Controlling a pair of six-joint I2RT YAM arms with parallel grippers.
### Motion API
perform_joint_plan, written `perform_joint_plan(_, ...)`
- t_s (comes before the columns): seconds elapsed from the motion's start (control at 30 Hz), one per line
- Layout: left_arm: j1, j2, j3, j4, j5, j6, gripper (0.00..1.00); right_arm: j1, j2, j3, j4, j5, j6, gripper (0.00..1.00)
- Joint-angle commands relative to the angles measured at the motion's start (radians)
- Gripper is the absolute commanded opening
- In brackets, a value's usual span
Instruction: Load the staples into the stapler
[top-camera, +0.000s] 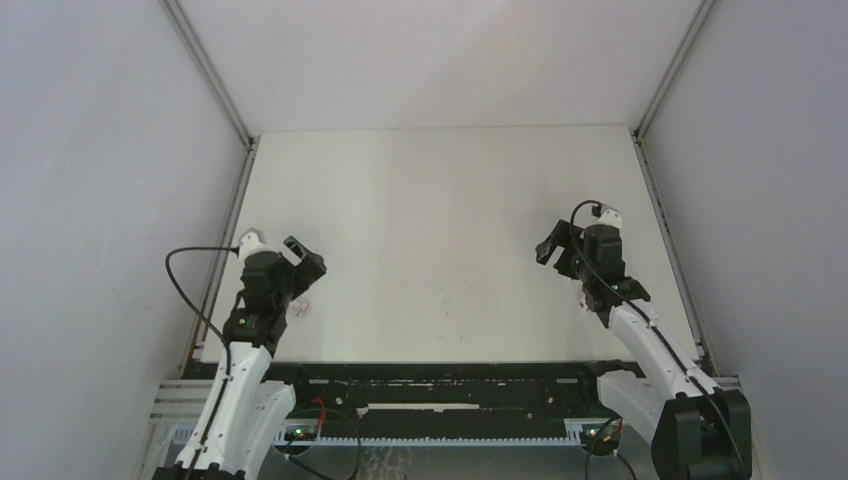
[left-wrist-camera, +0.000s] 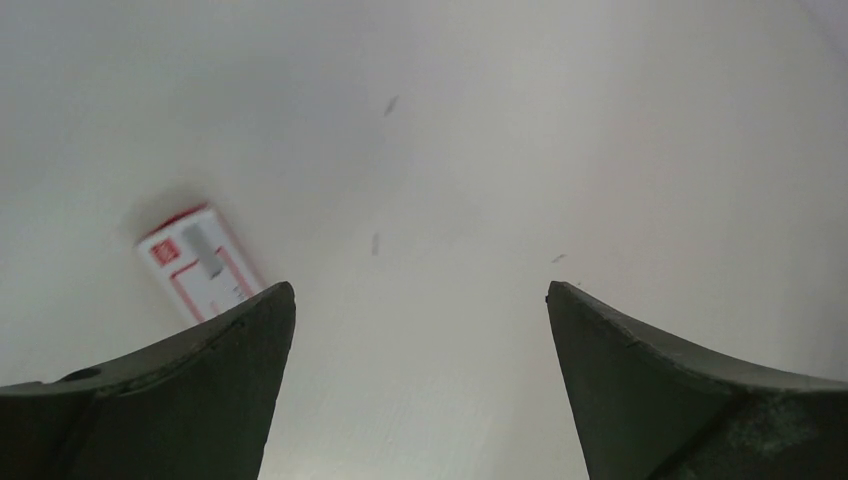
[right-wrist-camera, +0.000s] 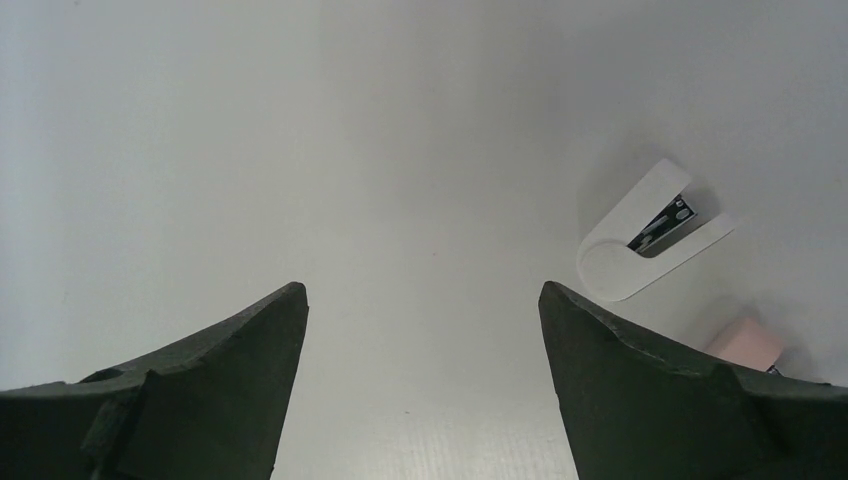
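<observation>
A small white box with red print, the staples box (left-wrist-camera: 200, 262), lies flat on the table to the left of my left gripper (left-wrist-camera: 420, 290), partly hidden behind the left finger. In the top view the box (top-camera: 300, 309) shows beside the left arm. My left gripper (top-camera: 305, 255) is open and empty. The white stapler (right-wrist-camera: 645, 238) lies on the table ahead and right of my right gripper (right-wrist-camera: 420, 288), which is also open and empty. In the top view the right gripper (top-camera: 552, 245) hovers at the table's right side; the stapler is hidden there by the arm.
A pink object (right-wrist-camera: 745, 345) lies next to the stapler, partly hidden by my right finger. A few tiny dark specks (left-wrist-camera: 375, 243) dot the white table (top-camera: 440, 200). Grey walls close in the table on the left, right and back.
</observation>
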Motion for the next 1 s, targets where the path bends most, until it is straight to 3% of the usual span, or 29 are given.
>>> perform_joint_plan(0.0, -0.003, -0.018, -0.122, 0.045, -0.255, -0.233, 1.0, 0.033, 0.041, 0.03, 0.024, 0.026, -0.02, 0.85)
perform_joint_plan(0.1, 0.003, 0.013, -0.17, 0.043, -0.376, -0.282, 1.0, 0.041, 0.067, 0.03, 0.036, 0.004, -0.014, 0.85)
perform_joint_plan(0.43, 0.075, 0.234, -0.19, 0.127, -0.357, -0.281, 0.98, 0.045, 0.042, 0.03, 0.006, -0.001, -0.014, 0.84)
perform_joint_plan(0.77, 0.08, 0.367, -0.158, 0.189, -0.332, -0.253, 0.74, 0.043, -0.004, 0.031, -0.015, 0.013, -0.017, 0.84)
perform_joint_plan(0.97, 0.084, 0.415, -0.136, 0.192, -0.305, -0.22, 0.69, 0.042, -0.002, 0.03, -0.017, 0.007, -0.015, 0.84)
